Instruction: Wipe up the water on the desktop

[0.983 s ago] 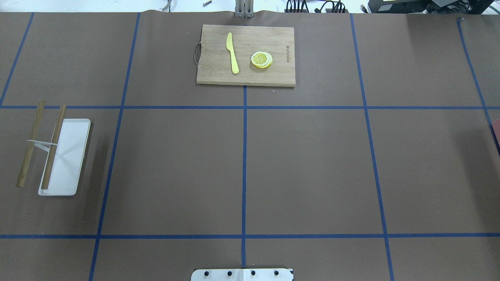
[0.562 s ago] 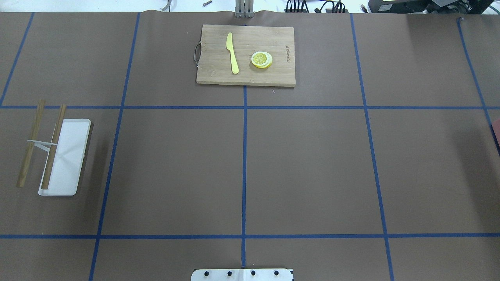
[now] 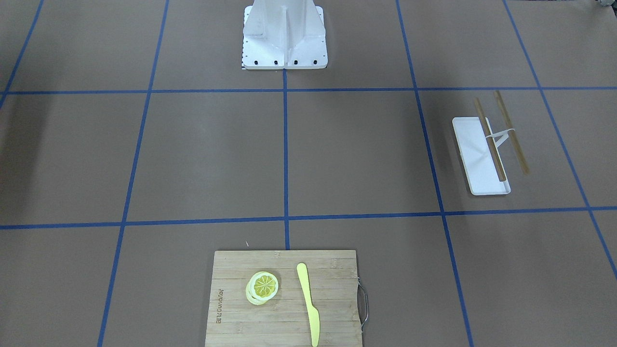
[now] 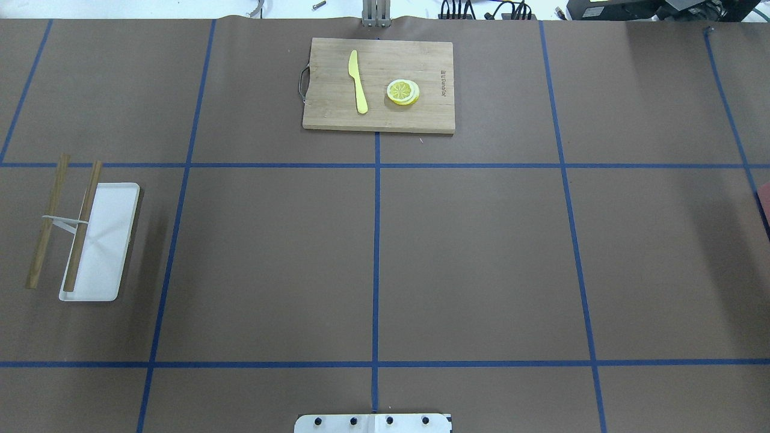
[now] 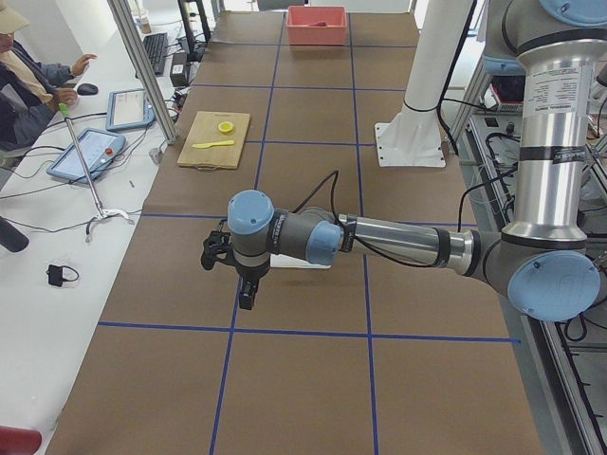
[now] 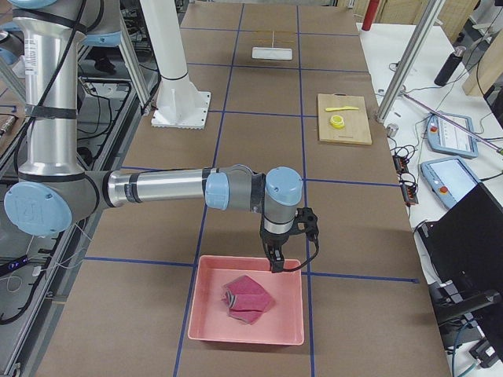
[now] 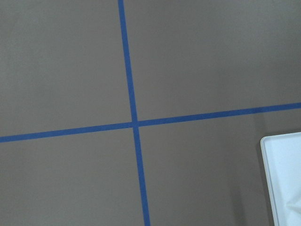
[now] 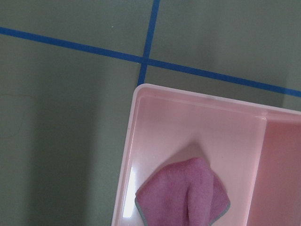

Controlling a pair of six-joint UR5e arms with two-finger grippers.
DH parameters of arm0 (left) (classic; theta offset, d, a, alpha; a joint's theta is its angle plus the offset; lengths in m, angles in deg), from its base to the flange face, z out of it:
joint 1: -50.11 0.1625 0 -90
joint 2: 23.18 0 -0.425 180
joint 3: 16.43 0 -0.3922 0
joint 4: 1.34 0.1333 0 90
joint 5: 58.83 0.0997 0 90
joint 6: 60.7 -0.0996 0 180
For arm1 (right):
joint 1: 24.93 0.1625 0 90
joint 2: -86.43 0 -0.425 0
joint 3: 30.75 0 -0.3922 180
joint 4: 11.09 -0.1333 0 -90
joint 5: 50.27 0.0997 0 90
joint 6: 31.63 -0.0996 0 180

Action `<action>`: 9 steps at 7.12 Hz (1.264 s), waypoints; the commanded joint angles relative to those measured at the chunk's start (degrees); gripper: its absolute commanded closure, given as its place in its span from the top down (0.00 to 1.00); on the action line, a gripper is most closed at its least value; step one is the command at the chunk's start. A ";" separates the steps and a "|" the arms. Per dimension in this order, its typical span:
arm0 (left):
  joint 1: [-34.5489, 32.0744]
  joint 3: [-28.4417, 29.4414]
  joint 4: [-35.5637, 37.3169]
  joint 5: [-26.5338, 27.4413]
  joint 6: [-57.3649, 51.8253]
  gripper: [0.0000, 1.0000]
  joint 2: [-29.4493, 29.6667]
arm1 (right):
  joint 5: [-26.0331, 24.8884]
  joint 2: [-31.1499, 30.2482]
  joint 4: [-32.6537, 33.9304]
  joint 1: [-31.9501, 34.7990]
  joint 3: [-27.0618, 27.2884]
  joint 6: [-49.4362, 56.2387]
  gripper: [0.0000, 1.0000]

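Note:
The desktop [image 4: 481, 258] is a brown tabletop with blue tape lines; I make out no water on it. A crumpled pink cloth [image 6: 247, 301] lies in a pink tray [image 6: 206, 314]; both show in the right wrist view, cloth [image 8: 188, 197] and tray [image 8: 141, 122]. My right gripper [image 6: 275, 265] hangs just above the tray's far rim, apart from the cloth. My left gripper [image 5: 245, 301] hangs over the desktop beside a white tray [image 4: 114, 240]. Each gripper shows only in a side view, so I cannot tell whether it is open or shut.
A bamboo cutting board [image 4: 421, 114] at the far middle carries a yellow knife [image 4: 358, 81] and lemon slices [image 4: 403, 92]. Two wooden sticks [image 4: 81, 228] run lengthwise at the white tray's side, one of them outside it. The robot base [image 3: 284, 33] stands at the near edge. An operator [image 5: 28, 76] sits beyond the table.

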 commanded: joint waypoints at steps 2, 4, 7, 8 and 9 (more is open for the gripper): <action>-2.30 -2.71 6.41 -0.34 -4.44 0.98 -0.30 | 0.21 0.01 0.00 -0.30 -1.16 0.29 1.00; -2.13 -3.86 5.62 -2.19 -3.48 0.98 -1.26 | 0.13 -0.07 -0.09 -0.30 -1.17 0.73 1.00; -1.87 -4.22 4.48 -1.76 -4.18 0.98 -1.71 | 0.13 -0.60 -0.09 -0.30 -0.73 0.82 1.00; -1.60 -3.96 3.69 -1.58 -3.66 0.98 -1.71 | 0.13 -0.60 -0.18 -0.30 -0.73 0.73 1.00; -1.60 -3.87 3.69 -1.75 -3.48 0.98 -1.71 | 0.13 -0.60 -0.18 -0.30 -0.73 0.73 1.00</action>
